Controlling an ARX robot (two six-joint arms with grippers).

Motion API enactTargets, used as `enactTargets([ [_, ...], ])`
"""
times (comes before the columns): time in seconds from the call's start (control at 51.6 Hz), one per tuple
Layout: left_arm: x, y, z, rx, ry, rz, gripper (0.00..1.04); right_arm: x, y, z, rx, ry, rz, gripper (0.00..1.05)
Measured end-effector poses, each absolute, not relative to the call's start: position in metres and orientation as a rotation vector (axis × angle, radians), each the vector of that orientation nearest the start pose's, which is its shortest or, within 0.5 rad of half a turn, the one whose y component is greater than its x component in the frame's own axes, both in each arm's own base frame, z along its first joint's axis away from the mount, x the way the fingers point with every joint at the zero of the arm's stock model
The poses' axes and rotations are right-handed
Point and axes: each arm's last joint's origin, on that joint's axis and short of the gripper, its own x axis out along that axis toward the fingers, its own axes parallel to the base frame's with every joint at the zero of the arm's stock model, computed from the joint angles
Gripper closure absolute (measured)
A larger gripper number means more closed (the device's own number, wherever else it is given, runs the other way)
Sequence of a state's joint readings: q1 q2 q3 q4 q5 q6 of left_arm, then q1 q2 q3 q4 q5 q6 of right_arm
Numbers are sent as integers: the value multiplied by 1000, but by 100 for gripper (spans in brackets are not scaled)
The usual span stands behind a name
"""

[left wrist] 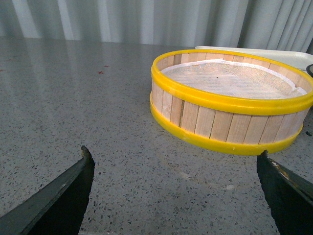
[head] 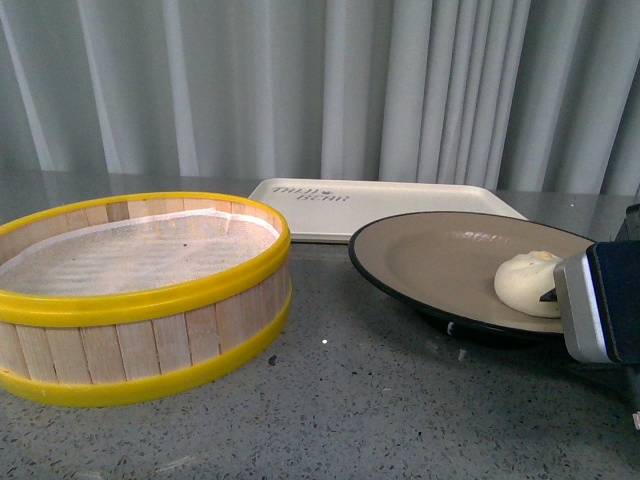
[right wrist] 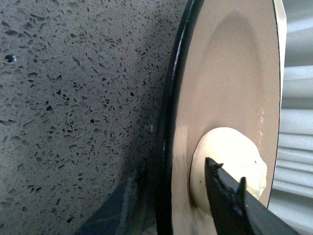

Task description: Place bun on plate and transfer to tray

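The cream-white bun [head: 531, 281] lies on the beige, black-rimmed plate [head: 430, 255], near its right side. My right gripper [head: 556, 296] is shut on the plate's right rim, right beside the bun. In the right wrist view the plate [right wrist: 230, 73] sits between the jaws, one finger under the rim, the other over the inside against the bun [right wrist: 234, 156]. The plate stands tilted, its left edge raised over the table. Behind it lies the cream tray [head: 380, 205] with dark lettering. My left gripper [left wrist: 173, 161] is open over bare tabletop, short of the steamer.
A yellow-rimmed wooden steamer basket [head: 140, 290] with a white liner stands at the left, also in the left wrist view as the basket [left wrist: 230, 98]. The table is grey speckled stone. A pleated grey curtain closes off the back.
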State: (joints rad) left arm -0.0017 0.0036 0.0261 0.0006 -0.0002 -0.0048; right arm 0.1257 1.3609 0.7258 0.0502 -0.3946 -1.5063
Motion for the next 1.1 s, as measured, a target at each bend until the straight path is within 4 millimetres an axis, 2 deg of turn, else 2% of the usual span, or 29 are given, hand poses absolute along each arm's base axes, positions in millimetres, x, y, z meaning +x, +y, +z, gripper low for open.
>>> enactTargets([
  [0.136,96,0,172,-4,-23,-2,7,274,46,213,-1375,74,830,90],
  [0.233,96,0,172,-5,-23,-2,7,275,46,217,-1427,27,802,101],
  [0.484,96,0,172,-4,-23,-2,7,275,47,218,-1554,-57,732,102],
  [0.562,96,0,172,-5,-23,-2,7,275,47,224,-1587,-96,695,102],
  [0.678,96,0,172,-5,-23,-2,7,283,45,243,-1609,-154,616,102],
  [0.891,96,0,172,-5,-23,-2,7,319,34,277,-1560,-197,540,102],
  [0.969,96,0,172,-5,-23,-2,7,333,30,283,-1537,-187,556,102],
  [1.105,96,0,172,-4,-23,-2,7,374,26,281,-1477,-143,615,102],
])
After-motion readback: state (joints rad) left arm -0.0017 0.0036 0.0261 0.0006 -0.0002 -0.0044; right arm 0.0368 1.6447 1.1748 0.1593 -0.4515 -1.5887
